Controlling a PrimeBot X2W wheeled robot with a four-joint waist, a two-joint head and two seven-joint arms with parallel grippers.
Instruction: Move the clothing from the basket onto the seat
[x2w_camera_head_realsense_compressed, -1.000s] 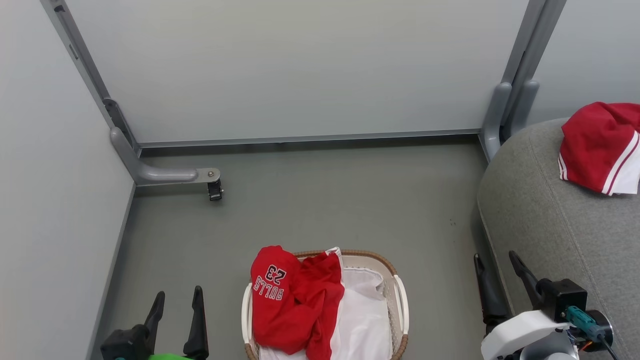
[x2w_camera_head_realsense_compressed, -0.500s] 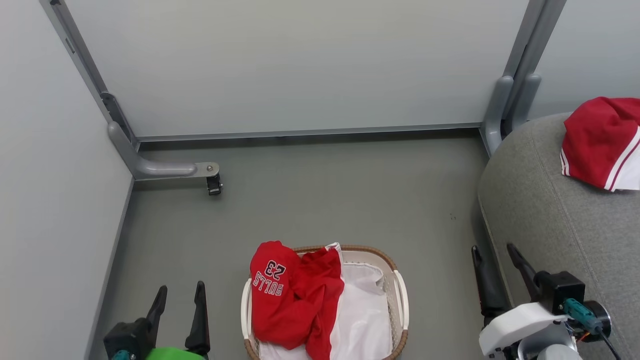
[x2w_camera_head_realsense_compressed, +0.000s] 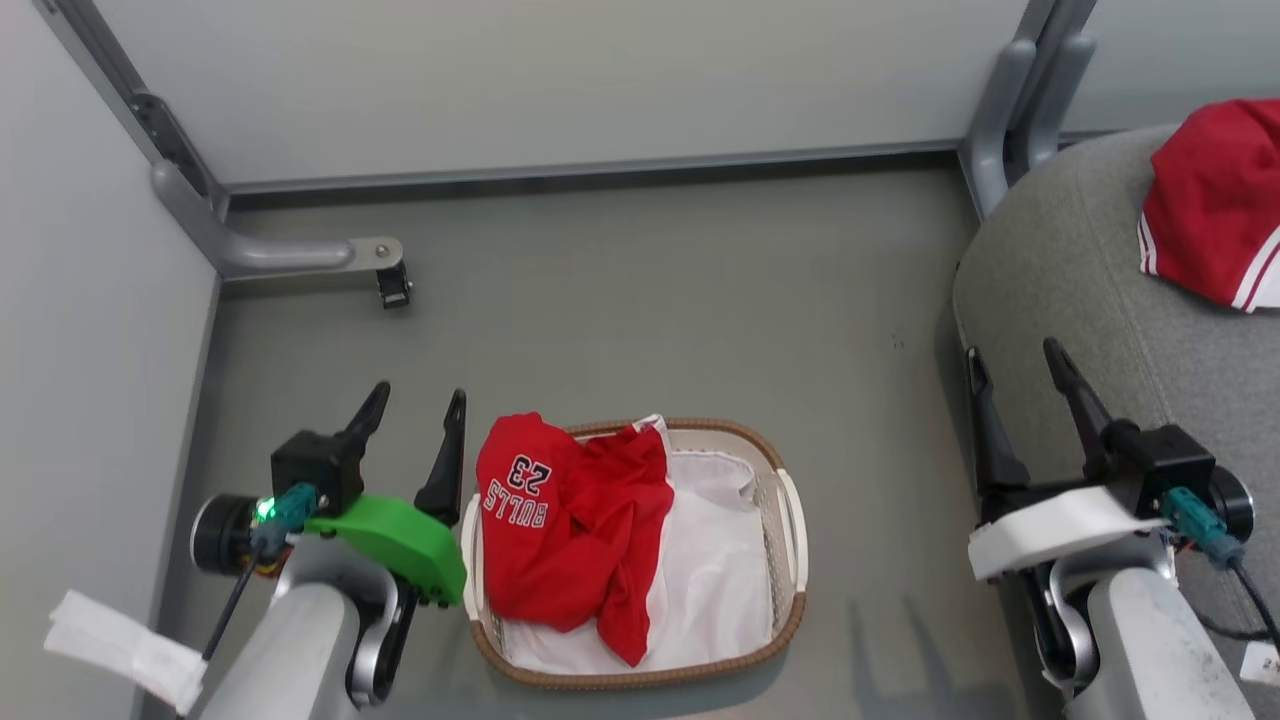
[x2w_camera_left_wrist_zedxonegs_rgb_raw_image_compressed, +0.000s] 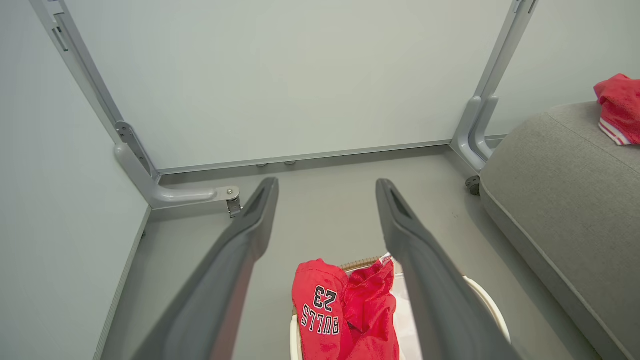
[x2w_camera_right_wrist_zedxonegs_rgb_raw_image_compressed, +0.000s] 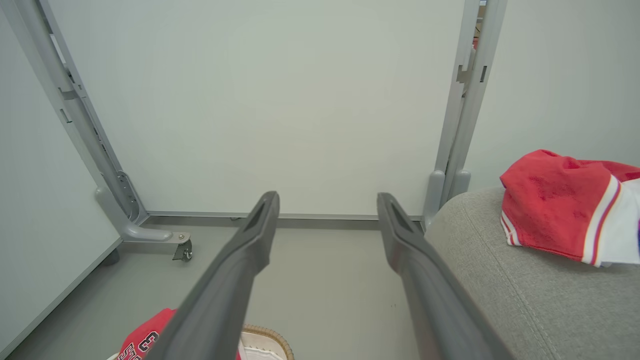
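Lower left, my left gripper (x2w_camera_head_realsense_compressed: 418, 400) hangs wide open and empty just beside the basket (x2w_camera_head_realsense_compressed: 792, 520), bottom centre, with the clothing (x2w_camera_head_realsense_compressed: 565, 530) inside. Lower right, my right gripper (x2w_camera_head_realsense_compressed: 1012, 358) gapes empty by the seat (x2w_camera_head_realsense_compressed: 1070, 290); a red garment (x2w_camera_head_realsense_compressed: 1210, 200) lies on it, upper right.

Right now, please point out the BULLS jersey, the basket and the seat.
BULLS jersey (x2w_camera_head_realsense_compressed: 570, 540), head view, middle of the red cloth.
basket (x2w_camera_head_realsense_compressed: 710, 428), head view, far woven rim.
seat (x2w_camera_head_realsense_compressed: 1080, 260), head view, bare grey fabric near its edge.

Left claw (x2w_camera_left_wrist_zedxonegs_rgb_raw_image_compressed: 326, 183) spread; red jersey (x2w_camera_left_wrist_zedxonegs_rgb_raw_image_compressed: 321, 312) heaped in basket (x2w_camera_left_wrist_zedxonegs_rgb_raw_image_compressed: 489, 305)
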